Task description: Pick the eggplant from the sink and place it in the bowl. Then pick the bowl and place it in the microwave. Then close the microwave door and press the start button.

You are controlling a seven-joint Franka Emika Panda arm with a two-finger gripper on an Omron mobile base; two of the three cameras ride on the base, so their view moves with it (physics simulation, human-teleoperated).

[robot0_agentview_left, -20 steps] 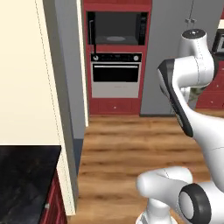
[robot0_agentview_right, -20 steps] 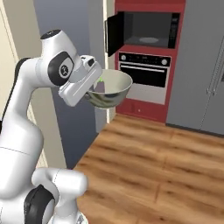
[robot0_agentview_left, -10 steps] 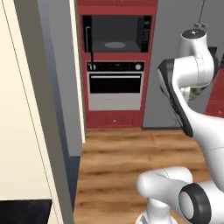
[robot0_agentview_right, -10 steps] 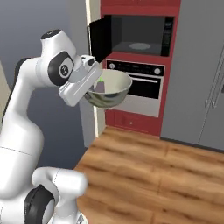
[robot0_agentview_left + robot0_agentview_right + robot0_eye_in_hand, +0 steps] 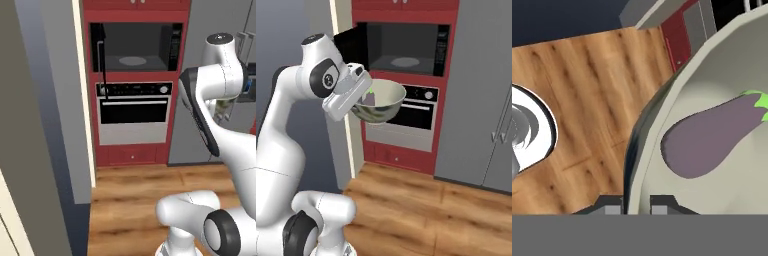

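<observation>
My gripper (image 5: 359,96) is shut on the near rim of the cream bowl (image 5: 383,100) and holds it in the air, level with the oven's control panel. The dark purple eggplant (image 5: 370,98) lies inside the bowl. In the hand view the eggplant (image 5: 712,136) rests against the bowl's inner wall (image 5: 657,135), with my gripper (image 5: 637,205) straddling the rim. The black microwave (image 5: 406,50) stands ahead in its red surround. Its door (image 5: 350,44) is swung open to the left, and its button strip (image 5: 442,44) is on the right. The sink is out of view.
A silver-fronted oven (image 5: 132,117) sits directly under the microwave (image 5: 132,47). Tall grey cabinet doors (image 5: 481,100) stand to the right, and a grey wall panel (image 5: 55,125) juts out on the left. Wooden floor (image 5: 421,200) runs up to the red cabinet.
Both base views have shifted: the microwave and oven column is now closer and more central. The bowl with the eggplant stays in my grip at the same height.
</observation>
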